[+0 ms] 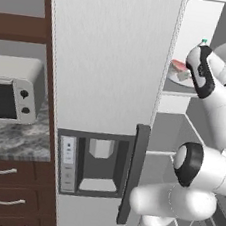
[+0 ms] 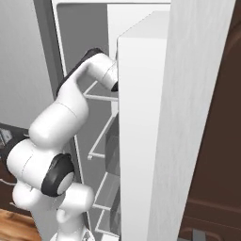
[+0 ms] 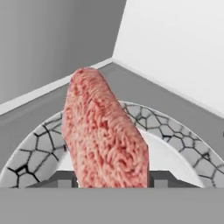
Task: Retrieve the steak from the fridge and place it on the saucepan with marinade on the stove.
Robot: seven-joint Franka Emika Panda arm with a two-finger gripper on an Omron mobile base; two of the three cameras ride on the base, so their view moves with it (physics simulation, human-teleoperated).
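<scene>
Grey fridge [image 1: 109,59] shelf holds our patterned plate [image 3: 175,138] | steak [image 3: 105,135] stands tilted on it | we see our gripper [image 3: 111,183] pinching the steak's near end

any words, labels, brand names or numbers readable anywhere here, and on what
None can be read.
Dispenser panel on the fridge door: small button marks, too small and blurred to read.
Toaster oven on the counter: two plain knobs, no markings legible.
Steak and the patterned plate under it: no text, just a cracked-stone pattern on the rim.
</scene>
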